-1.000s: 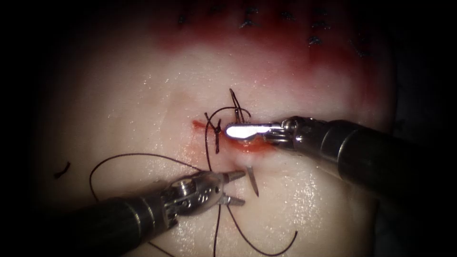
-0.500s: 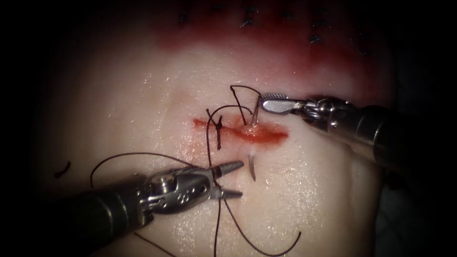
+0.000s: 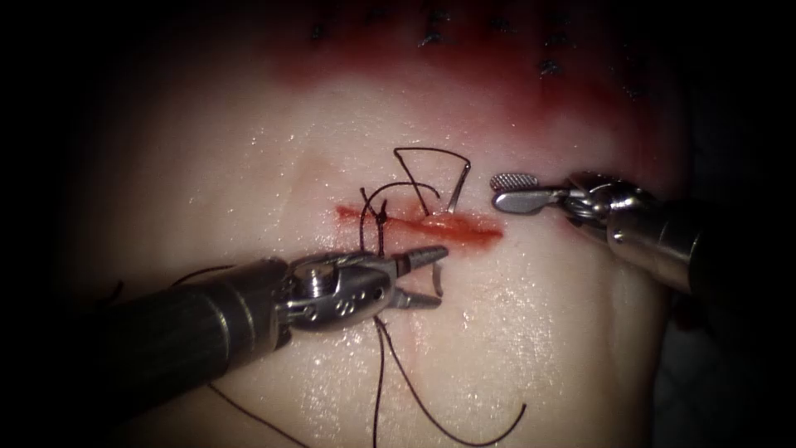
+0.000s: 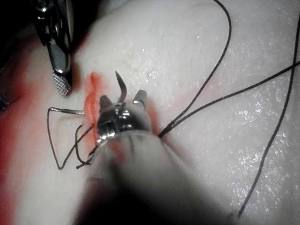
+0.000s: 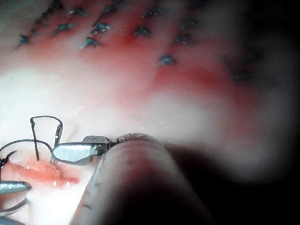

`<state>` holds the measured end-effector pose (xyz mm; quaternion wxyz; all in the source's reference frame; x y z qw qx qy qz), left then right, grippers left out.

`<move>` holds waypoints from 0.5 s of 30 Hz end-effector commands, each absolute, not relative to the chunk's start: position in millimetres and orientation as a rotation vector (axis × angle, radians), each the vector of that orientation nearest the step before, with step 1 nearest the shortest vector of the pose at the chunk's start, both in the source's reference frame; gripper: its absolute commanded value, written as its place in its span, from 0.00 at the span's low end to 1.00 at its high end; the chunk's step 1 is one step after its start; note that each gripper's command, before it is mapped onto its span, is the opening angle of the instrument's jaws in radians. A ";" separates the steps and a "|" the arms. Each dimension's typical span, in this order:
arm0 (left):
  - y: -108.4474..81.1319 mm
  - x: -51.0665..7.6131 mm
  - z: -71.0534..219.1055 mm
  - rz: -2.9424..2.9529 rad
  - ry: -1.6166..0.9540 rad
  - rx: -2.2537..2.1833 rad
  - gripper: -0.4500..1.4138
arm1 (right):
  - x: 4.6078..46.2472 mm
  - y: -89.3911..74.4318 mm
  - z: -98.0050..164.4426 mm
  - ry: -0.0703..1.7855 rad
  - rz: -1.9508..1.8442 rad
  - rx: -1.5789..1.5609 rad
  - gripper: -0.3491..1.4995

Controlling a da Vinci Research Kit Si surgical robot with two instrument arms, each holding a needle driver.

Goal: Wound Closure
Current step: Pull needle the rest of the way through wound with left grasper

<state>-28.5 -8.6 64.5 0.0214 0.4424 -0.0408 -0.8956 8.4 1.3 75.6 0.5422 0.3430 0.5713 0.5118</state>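
Thread (image 3: 377, 390) loops across the tissue (image 3: 249, 166) lower centre, with a tied stitch (image 3: 381, 220) on the cut (image 3: 423, 226). The left tool (image 3: 424, 276) has its fingers spread around the needle (image 3: 437, 280), whose tip pokes out just below the cut pointing down; contact looks likely, though it's hard to tell. The right tool (image 3: 510, 191), fingers parted, holds nothing.

Above the cut: pale wet tissue (image 3: 249, 149) bare, open to approach.
Mid cut: red slit of the cut (image 3: 431, 226) crossed by a standing angular loop of dark thread (image 3: 414, 170) and a knotted stitch (image 3: 381, 220).
Below cut: curved steel needle (image 3: 438, 278), tip out of the tissue, between the gaping jaws of the left end effector (image 3: 431, 276).
Right side: right end effector (image 3: 510, 191) parted, holding nothing, just beside the loop.
Lower tissue: slack thread curls lie across it.
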 end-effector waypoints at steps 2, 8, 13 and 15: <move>-7.9 -28.9 65.2 -2.713 -0.026 1.406 0.52 | 8.8 0.8 76.6 1.361 1.206 0.817 0.79; -8.3 -29.1 65.2 -2.581 0.145 1.411 0.12 | 7.6 0.8 76.6 1.378 1.199 0.829 0.71; -8.2 -29.5 65.0 -2.529 0.156 1.440 0.55 | 7.6 0.7 76.6 1.383 1.194 0.825 0.72; -8.2 -29.9 65.0 -2.517 0.156 1.448 0.57 | 7.6 0.7 76.6 1.389 1.196 0.825 0.70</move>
